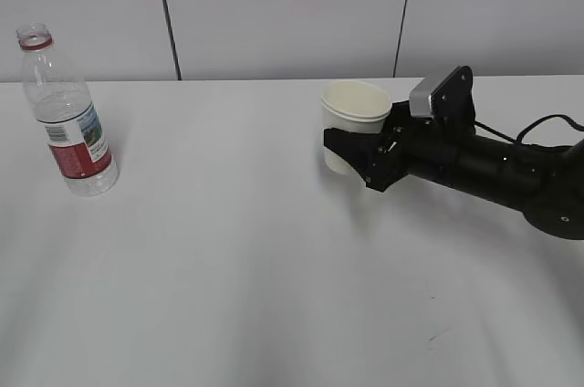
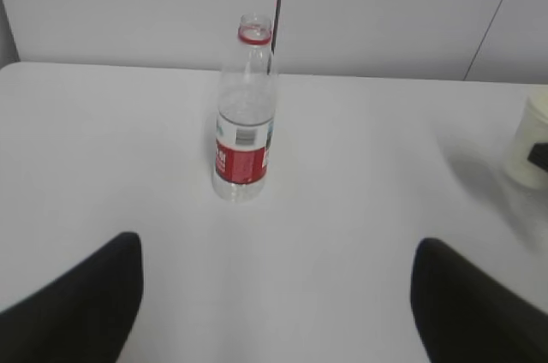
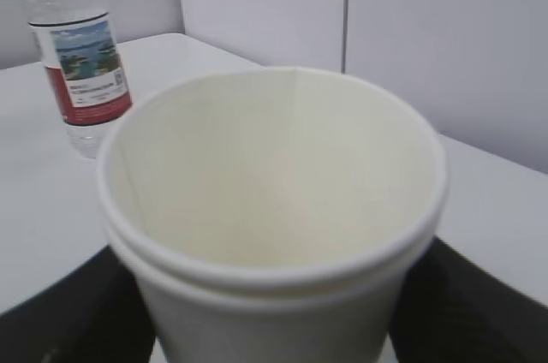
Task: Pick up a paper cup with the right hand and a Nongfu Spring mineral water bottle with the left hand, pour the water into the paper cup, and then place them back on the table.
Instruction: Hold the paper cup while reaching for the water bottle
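Note:
The paper cup (image 1: 354, 113) is held in the air right of the table's middle, with a double rolled rim. My right gripper (image 1: 351, 161) reaches in from the right, with one black finger on each side of the cup's lower wall. In the right wrist view the cup (image 3: 274, 200) fills the frame, and the fingers (image 3: 77, 312) press against both its sides. The Nongfu Spring bottle (image 1: 68, 113) stands uncapped at the far left. In the left wrist view the bottle (image 2: 244, 123) stands ahead of my open, empty left gripper (image 2: 278, 294), well apart from it. The left gripper does not show in the exterior view.
The white table (image 1: 274, 268) carries only the bottle. A grey panelled wall (image 1: 274, 4) runs behind its far edge. The cup also shows at the right edge of the left wrist view (image 2: 533, 149).

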